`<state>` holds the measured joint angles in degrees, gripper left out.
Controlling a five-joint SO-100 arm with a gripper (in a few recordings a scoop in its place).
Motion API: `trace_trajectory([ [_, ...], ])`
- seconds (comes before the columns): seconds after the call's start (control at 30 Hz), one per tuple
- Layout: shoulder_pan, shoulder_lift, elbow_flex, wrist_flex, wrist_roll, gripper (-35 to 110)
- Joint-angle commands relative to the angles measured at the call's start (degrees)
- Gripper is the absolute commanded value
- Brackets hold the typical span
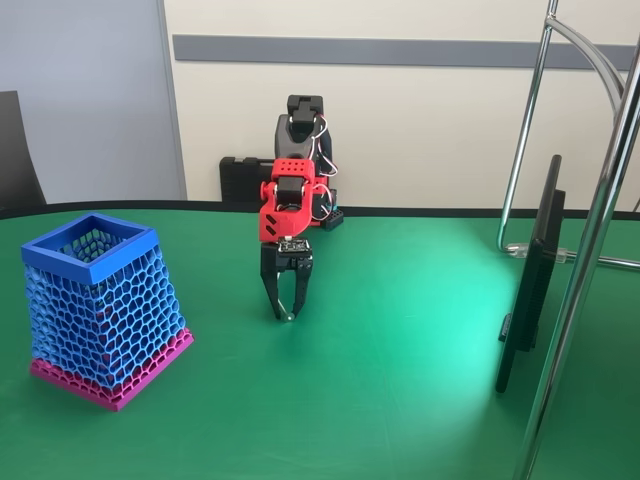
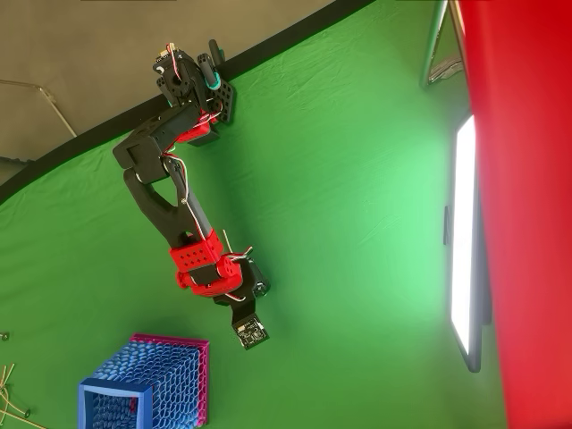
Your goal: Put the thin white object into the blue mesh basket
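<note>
Item: my gripper [image 1: 286,312], pointing down at the green table [image 1: 400,330], right of the blue basket [image 1: 102,308] in the fixed view; fingertips nearly meeting, grasp uncertain. Item: thin white sticks [image 2: 9,393], left of the basket in the overhead view.

A green bench [image 1: 400,380] with a black edge fills the foreground, and a bright patch of light lies on its right part. Behind it stands a cream wall [image 1: 420,110] with a grey horizontal strip [image 1: 400,50], beside a grey panel [image 1: 80,100]. A chrome tube frame [image 1: 600,200] rises at the right.
</note>
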<state>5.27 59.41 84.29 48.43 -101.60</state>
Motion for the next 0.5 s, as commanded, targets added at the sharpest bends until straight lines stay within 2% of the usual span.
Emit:
trace_trajectory([
  [0.0, -0.7, 0.4, -1.6, 0.0, 0.8, 14],
  [0.47, -1.0, 0.7, -0.9, 0.1, 1.9, 8],
])
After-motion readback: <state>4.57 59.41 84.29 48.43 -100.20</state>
